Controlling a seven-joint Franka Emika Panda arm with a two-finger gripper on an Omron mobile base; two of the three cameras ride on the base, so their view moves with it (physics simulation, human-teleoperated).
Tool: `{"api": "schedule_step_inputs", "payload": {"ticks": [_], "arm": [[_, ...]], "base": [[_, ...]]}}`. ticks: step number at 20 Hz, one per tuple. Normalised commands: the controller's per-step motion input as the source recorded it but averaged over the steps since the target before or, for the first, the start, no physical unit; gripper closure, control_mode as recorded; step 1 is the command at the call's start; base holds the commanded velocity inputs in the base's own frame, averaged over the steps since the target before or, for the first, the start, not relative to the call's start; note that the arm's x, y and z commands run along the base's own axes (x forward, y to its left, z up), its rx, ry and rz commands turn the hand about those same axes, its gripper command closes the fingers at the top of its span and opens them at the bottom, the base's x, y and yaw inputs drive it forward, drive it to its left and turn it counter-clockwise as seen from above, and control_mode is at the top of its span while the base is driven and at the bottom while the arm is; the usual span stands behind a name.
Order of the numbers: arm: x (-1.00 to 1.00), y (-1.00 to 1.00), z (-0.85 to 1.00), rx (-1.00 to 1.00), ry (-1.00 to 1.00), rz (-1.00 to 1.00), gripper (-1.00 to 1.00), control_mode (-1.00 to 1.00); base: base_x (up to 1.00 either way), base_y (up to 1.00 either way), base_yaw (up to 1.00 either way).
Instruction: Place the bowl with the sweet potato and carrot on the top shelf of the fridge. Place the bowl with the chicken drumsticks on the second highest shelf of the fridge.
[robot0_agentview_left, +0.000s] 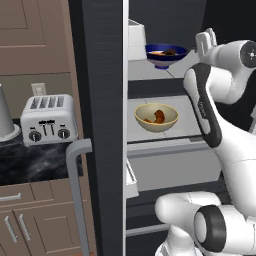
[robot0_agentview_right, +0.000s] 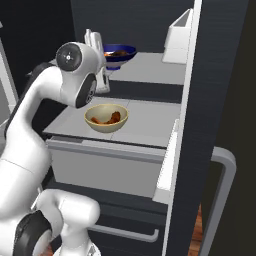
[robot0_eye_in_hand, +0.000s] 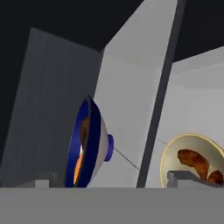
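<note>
Nearest the hand camera, the white two-finger hand (robot0_agentview_left: 207, 41) stands spread wide and holds nothing, up at the front right of the top fridge shelf (robot0_agentview_left: 150, 72). From it, the deep blue glazed bowl of sweet potato and carrot (robot0_agentview_left: 166, 54) lies just to the left, already resting on that shelf and apart from the fingers. Below and further left, the tan ceramic bowl with chicken drumsticks (robot0_agentview_left: 156, 117) sits near the front edge of the second shelf (robot0_agentview_left: 187, 112), upright and free of the arm. Both bowls look to be where the task wants them, so the coming move is likely a straight pull back out. Room is tight: the open dark fridge door (robot0_agentview_left: 102, 125) stands left, the white forearm crosses the shelf fronts.
</note>
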Motion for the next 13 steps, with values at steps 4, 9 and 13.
{"api": "schedule_step_inputs", "payload": {"ticks": [4,9,13], "arm": [[-1.00,0.31,-0.13,0.00,-0.10,0.00,-1.00,-1.00],[-1.00,0.23,-0.08,0.00,-0.06,0.00,-1.00,-1.00],[-1.00,0.02,0.00,0.00,0.00,0.00,-1.00,-1.00]], "base": [[0.00,0.00,0.00],[0.00,0.00,0.00],[0.00,0.00,0.00]]}}
